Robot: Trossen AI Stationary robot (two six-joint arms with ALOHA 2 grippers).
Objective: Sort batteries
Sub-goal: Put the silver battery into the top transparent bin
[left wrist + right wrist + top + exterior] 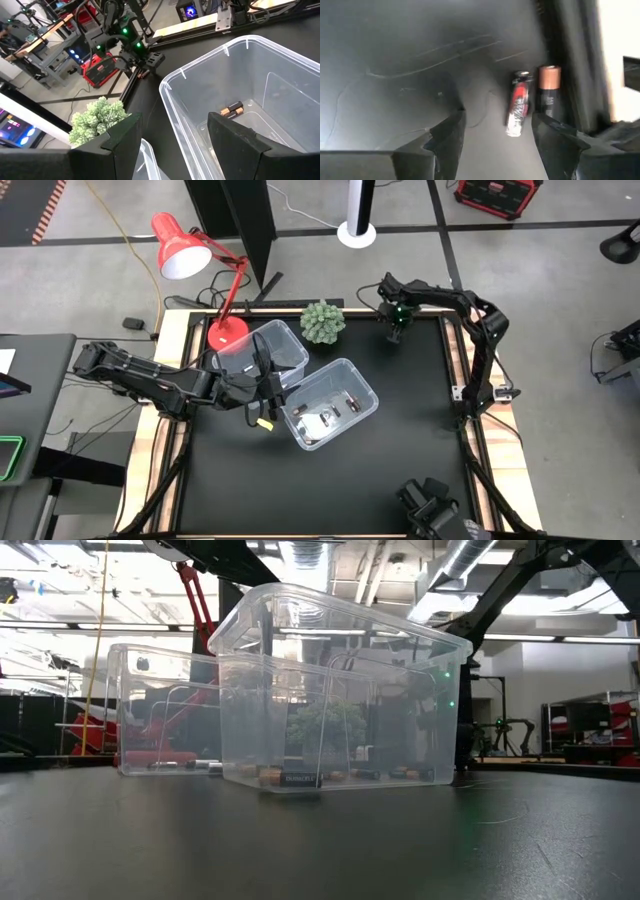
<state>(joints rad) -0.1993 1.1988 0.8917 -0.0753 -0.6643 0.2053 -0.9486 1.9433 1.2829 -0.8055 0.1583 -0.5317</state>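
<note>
Two batteries lie on the black mat at the table's far edge: a silver-and-red battery (518, 111) and a dark battery with a copper end (548, 93), side by side next to the edge rail. My right gripper (497, 137) (397, 326) hangs open above them, pointing down, touching nothing. Two clear bins stand mid-table: the left bin (262, 348) and the right bin (345, 375), which holds several batteries (328, 416). My left gripper (172, 142) (264, 378) hovers open between the bins, holding nothing. A dark copper-ended battery (231, 109) lies on the right bin's floor.
A small green plant (323, 321) stands at the far edge between the bins and my right gripper. A red desk lamp (190, 255) stands at the far left corner. The mat (400, 470) lies bare in front of the bins.
</note>
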